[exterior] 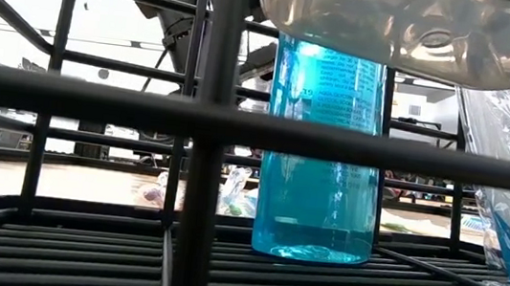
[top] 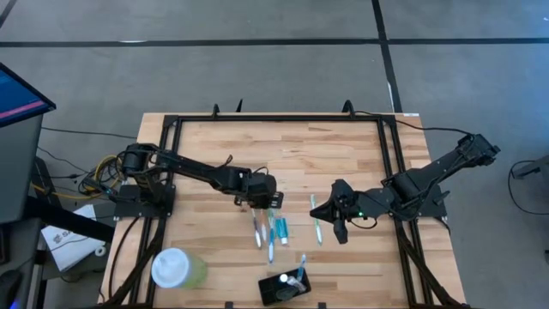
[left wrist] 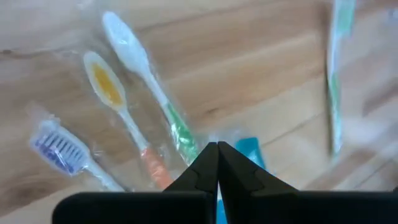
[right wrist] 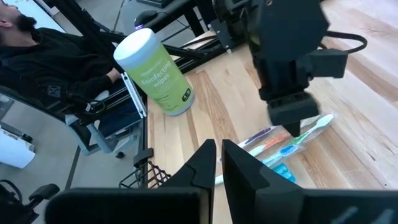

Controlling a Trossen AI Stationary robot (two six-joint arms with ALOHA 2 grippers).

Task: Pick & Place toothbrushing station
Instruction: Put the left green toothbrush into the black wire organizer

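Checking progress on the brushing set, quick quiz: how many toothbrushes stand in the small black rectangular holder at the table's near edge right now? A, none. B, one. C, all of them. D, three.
B: the high view shows a single slim white-and-blue toothbrush leaning in the small black rectangular holder, while the other wrapped toothbrushes lie on the wooden table.

Low view blocked by black wire rack bars (exterior: 208, 128) and a clear blue liquid bottle (exterior: 319, 170); table items behind only a blur. Slim green-and-white toothbrush (left wrist: 334, 81) smeared at 2 o'clock, cut off. Small teal tube (left wrist: 249, 152) half hidden behind closed dark left gripper (left wrist: 217, 163).
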